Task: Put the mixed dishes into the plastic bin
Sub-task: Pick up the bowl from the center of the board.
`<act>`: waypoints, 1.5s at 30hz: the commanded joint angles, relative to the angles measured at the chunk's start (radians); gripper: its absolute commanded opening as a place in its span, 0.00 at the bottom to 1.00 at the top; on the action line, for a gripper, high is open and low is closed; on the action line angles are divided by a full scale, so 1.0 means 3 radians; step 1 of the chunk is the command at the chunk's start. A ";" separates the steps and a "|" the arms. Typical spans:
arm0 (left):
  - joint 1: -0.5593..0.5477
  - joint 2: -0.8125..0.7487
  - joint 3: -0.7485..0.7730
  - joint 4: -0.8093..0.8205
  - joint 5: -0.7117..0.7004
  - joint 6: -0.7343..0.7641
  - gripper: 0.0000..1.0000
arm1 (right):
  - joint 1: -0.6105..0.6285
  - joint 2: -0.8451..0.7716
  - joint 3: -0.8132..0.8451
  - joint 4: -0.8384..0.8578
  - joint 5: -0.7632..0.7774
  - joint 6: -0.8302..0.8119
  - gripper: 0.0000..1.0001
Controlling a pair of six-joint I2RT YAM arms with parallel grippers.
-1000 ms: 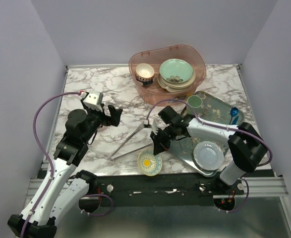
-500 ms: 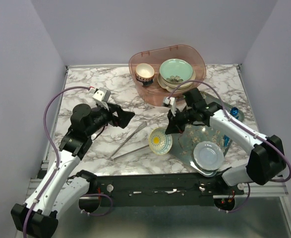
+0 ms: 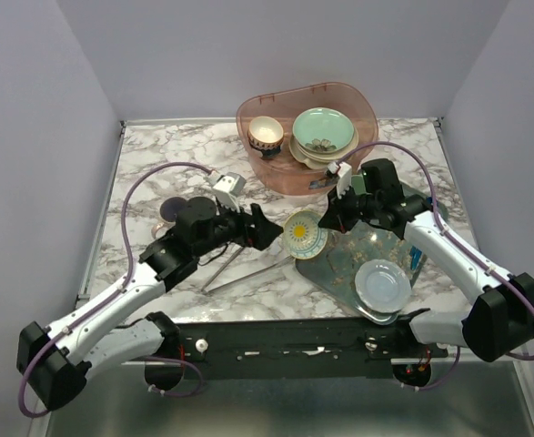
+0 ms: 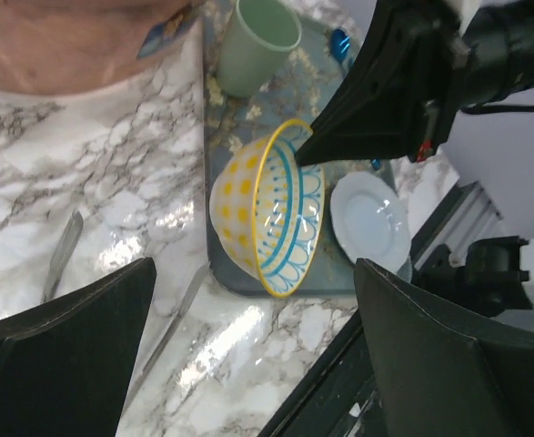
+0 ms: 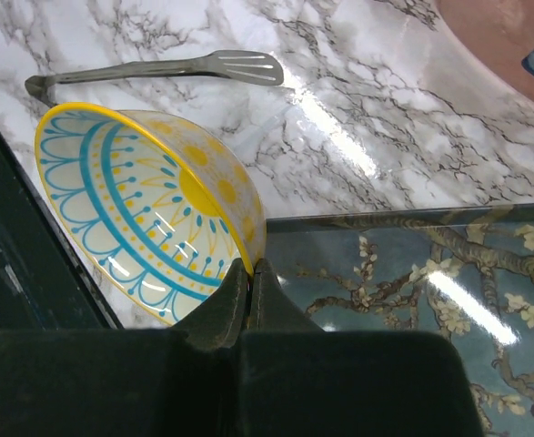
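Observation:
My right gripper (image 3: 327, 223) is shut on the rim of the yellow-and-blue patterned bowl (image 3: 305, 234) and holds it tilted in the air over the floral tray's left edge. The right wrist view shows the pinch (image 5: 251, 273) on the bowl (image 5: 148, 218). My left gripper (image 3: 268, 228) is open and empty just left of the bowl, which hangs ahead of its spread fingers (image 4: 267, 208). The pink plastic bin (image 3: 362, 114) at the back holds a small patterned bowl (image 3: 266, 132) and a mint-green plate (image 3: 323, 130) on stacked dishes. A pale green mug (image 4: 259, 45) and a pale plate (image 3: 382, 284) sit on the tray.
The floral tray (image 3: 339, 269) lies at the right, under my right arm. Metal tongs (image 3: 239, 266) lie on the marble below my left gripper, also in the right wrist view (image 5: 157, 71). A mug (image 3: 170, 211) sits at the left.
My right gripper lifted the patterned bowl from the near table edge and carried it back toward the tray. My left arm swung right toward the bowl, partly uncovering the mug at the left.

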 commanded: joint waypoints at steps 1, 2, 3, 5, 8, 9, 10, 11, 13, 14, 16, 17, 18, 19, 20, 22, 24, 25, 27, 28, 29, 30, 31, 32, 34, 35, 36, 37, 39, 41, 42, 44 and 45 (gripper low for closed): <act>-0.0573 0.0328 0.0366 -0.0410 -0.1248 -0.0011 0.99 | -0.0028 -0.0075 -0.0030 0.0226 0.0129 0.0203 0.00; -0.0771 0.0399 0.0432 -0.0492 -0.1589 0.0005 0.99 | -0.0033 -0.0085 -0.0030 0.0226 0.0134 0.0208 0.00; -0.0859 0.0562 0.0575 -0.0645 -0.1739 0.0015 0.97 | -0.0033 -0.0090 -0.0030 0.0231 0.0134 0.0213 0.00; -0.1063 0.0752 0.0744 -0.0824 -0.2142 0.0030 0.93 | -0.0043 -0.0106 -0.0035 0.0226 0.0139 0.0208 0.00; -0.1228 0.1105 0.1020 -0.1070 -0.2547 0.0102 0.84 | -0.0058 -0.0131 -0.0041 0.0231 0.0124 0.0218 0.00; -0.1304 0.1247 0.1112 -0.1136 -0.2634 0.0112 0.77 | -0.0058 -0.0142 -0.0046 0.0231 0.0124 0.0218 0.00; -0.1335 0.1315 0.1159 -0.1183 -0.2701 0.0122 0.74 | -0.0063 -0.0152 -0.0046 0.0231 0.0119 0.0218 0.00; -0.1366 0.1376 0.1205 -0.1213 -0.2763 0.0138 0.70 | -0.0064 -0.0157 -0.0051 0.0231 0.0124 0.0223 0.00; -0.1453 0.1535 0.1343 -0.1331 -0.2947 0.0163 0.61 | -0.0064 -0.0172 -0.0051 0.0231 0.0129 0.0228 0.00; -0.1483 0.1586 0.1394 -0.1372 -0.3008 0.0174 0.58 | -0.0069 -0.0177 -0.0051 0.0231 0.0129 0.0228 0.00; -0.1550 0.1729 0.1532 -0.1510 -0.3151 0.0209 0.54 | -0.0064 -0.0188 -0.0056 0.0231 0.0134 0.0238 0.00; -0.1565 0.1775 0.1568 -0.1551 -0.3182 0.0225 0.53 | -0.0074 -0.0188 -0.0056 0.0236 0.0124 0.0238 0.00; -0.1576 0.1856 0.1649 -0.1627 -0.3203 0.0240 0.47 | -0.0074 -0.0193 -0.0056 0.0237 0.0124 0.0244 0.00; -0.1591 0.1898 0.1680 -0.1663 -0.3243 0.0255 0.45 | -0.0074 -0.0198 -0.0056 0.0237 0.0113 0.0244 0.00; -0.1596 0.1929 0.1711 -0.1694 -0.3249 0.0266 0.42 | -0.0069 -0.0208 -0.0056 0.0237 0.0098 0.0249 0.00; -0.1601 0.2010 0.1783 -0.1756 -0.3264 0.0281 0.33 | -0.0074 -0.0213 -0.0061 0.0237 0.0093 0.0249 0.00; -0.1601 0.2036 0.1813 -0.1766 -0.3234 0.0291 0.26 | -0.0074 -0.0234 -0.0066 0.0237 0.0073 0.0249 0.00; -0.1601 0.2057 0.1819 -0.1756 -0.3223 0.0291 0.26 | -0.0074 -0.0239 -0.0066 0.0231 0.0062 0.0249 0.00; -0.1601 0.2072 0.1834 -0.1730 -0.3162 0.0312 0.26 | -0.0084 -0.0259 -0.0066 0.0231 0.0022 0.0244 0.00; -0.1601 0.2077 0.1834 -0.1720 -0.3137 0.0317 0.26 | -0.0089 -0.0264 -0.0066 0.0231 -0.0004 0.0233 0.00; -0.1601 0.2082 0.1839 -0.1705 -0.3121 0.0327 0.27 | -0.0099 -0.0269 -0.0066 0.0231 -0.0045 0.0233 0.00; -0.1601 0.2092 0.1839 -0.1674 -0.3060 0.0342 0.29 | -0.0099 -0.0280 -0.0071 0.0231 -0.0065 0.0223 0.00; -0.1596 0.2087 0.1839 -0.1659 -0.3055 0.0347 0.29 | -0.0099 -0.0300 -0.0076 0.0231 -0.0081 0.0218 0.00; -0.1596 0.2087 0.1839 -0.1648 -0.3045 0.0353 0.29 | -0.0099 -0.0310 -0.0076 0.0231 -0.0111 0.0218 0.00; -0.1566 0.2087 0.1844 -0.1633 -0.3014 0.0358 0.29 | -0.0109 -0.0331 -0.0081 0.0231 -0.0132 0.0208 0.00; -0.1555 0.2087 0.1844 -0.1623 -0.2988 0.0358 0.29 | -0.0110 -0.0336 -0.0082 0.0231 -0.0157 0.0198 0.00; -0.1540 0.2087 0.1849 -0.1618 -0.2968 0.0358 0.29 | -0.0120 -0.0336 -0.0082 0.0236 -0.0178 0.0203 0.00; -0.1515 0.2087 0.1844 -0.1613 -0.2917 0.0368 0.29 | -0.0120 -0.0341 -0.0087 0.0231 -0.0193 0.0193 0.00; -0.1509 0.2087 0.1854 -0.1613 -0.2886 0.0378 0.28 | -0.0135 -0.0351 -0.0087 0.0231 -0.0224 0.0182 0.00; -0.1489 0.2082 0.1860 -0.1602 -0.2835 0.0414 0.25 | -0.0140 -0.0361 -0.0092 0.0231 -0.0265 0.0177 0.00; -0.1474 0.2082 0.1875 -0.1597 -0.2809 0.0424 0.17 | -0.0140 -0.0367 -0.0092 0.0231 -0.0275 0.0172 0.00; -0.1433 0.2067 0.1885 -0.1592 -0.2753 0.0439 0.07 | -0.0155 -0.0377 -0.0092 0.0236 -0.0346 0.0141 0.00; -0.1417 0.2057 0.1895 -0.1592 -0.2743 0.0455 0.00 | -0.0166 -0.0377 -0.0092 0.0226 -0.0372 0.0131 0.00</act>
